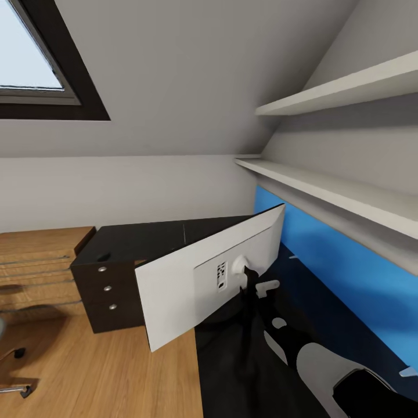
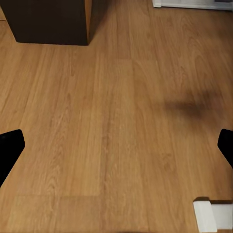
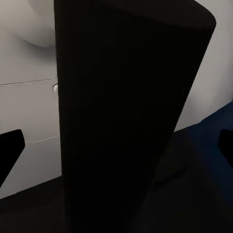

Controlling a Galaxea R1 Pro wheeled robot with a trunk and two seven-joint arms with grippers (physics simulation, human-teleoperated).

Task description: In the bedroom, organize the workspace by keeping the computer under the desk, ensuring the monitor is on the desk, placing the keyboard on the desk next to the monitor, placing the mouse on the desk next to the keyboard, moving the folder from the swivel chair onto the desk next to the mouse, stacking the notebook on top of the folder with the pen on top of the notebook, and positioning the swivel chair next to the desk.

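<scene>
Showing its flat white back, the monitor (image 1: 197,284) stands on the black tabletop (image 1: 145,241); both grippers spread wide, empty.

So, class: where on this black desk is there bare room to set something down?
The desk is bare behind the monitor, from the drawer unit to the wall corner, except for a small black object above the drawers. The near part is crowded by the monitor's stand and the robot's right arm.

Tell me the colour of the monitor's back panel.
White. The monitor shows its back best in the head view, tilted, with a thin black stand.
</scene>
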